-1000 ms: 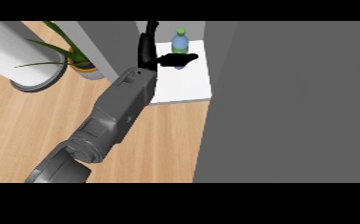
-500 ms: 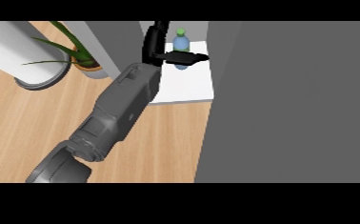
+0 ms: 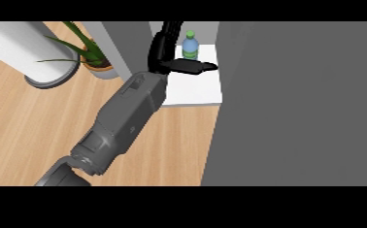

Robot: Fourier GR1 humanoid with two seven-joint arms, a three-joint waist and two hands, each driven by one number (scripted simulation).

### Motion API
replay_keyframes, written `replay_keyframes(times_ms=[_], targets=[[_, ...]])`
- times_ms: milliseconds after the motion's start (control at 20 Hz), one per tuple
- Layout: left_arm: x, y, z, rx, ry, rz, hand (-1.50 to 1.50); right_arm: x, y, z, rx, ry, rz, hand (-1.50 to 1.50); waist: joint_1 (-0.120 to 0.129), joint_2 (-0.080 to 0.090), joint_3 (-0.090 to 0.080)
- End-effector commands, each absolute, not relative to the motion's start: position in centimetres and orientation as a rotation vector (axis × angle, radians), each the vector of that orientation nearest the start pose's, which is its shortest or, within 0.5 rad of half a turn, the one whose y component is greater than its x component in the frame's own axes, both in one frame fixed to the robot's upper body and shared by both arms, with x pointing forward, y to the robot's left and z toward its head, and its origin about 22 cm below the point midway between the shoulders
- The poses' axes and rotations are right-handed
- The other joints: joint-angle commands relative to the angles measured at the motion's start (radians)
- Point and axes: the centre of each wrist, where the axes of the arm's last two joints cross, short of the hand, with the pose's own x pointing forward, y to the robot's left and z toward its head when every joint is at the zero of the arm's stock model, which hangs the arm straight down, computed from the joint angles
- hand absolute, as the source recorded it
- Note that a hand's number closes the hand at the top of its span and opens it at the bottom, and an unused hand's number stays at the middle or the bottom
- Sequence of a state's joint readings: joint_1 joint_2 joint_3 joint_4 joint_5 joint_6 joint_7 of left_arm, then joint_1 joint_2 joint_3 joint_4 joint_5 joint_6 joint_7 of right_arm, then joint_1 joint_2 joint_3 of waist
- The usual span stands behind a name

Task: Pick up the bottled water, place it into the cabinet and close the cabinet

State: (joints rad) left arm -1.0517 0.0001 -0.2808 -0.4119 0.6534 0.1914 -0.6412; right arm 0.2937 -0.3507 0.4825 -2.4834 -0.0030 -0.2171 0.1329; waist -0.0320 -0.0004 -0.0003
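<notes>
1. Since 0.5 s ago the left hand (image 3: 172, 57) has stayed open: the bottled water (image 3: 190, 45) stands upright just behind the thumb, apart from it.
2. The hand is spread, its fingers (image 3: 169, 32) straight up, its thumb (image 3: 193, 66) out to the right.
3. The bottle stands at the back of the white cabinet shelf (image 3: 193, 89).
4. The grey cabinet door (image 3: 294, 105) is at the shelf's right side.
5. A potted plant (image 3: 90, 52) shows at left, partly cut off by the grey panel.
</notes>
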Motion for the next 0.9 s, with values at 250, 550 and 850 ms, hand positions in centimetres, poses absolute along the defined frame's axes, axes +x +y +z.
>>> replay_keyframes(times_ms=[250,550,850], targets=[[36.6,6.8,2.6,-0.422,-1.828,0.028,1.50,8.9,-19.9,17.9,0.162,-1.976,0.243,-1.50,0.055,-0.016,-0.001],[33.4,11.6,0.9,-0.383,-1.835,0.041,1.50,9.4,-19.8,16.8,0.146,-1.911,0.505,1.50,0.048,-0.012,0.000],[28.1,14.6,0.4,-0.375,-1.820,0.046,1.50,8.6,-18.4,17.8,0.302,-1.776,0.599,1.50,0.054,-0.010,-0.001]])
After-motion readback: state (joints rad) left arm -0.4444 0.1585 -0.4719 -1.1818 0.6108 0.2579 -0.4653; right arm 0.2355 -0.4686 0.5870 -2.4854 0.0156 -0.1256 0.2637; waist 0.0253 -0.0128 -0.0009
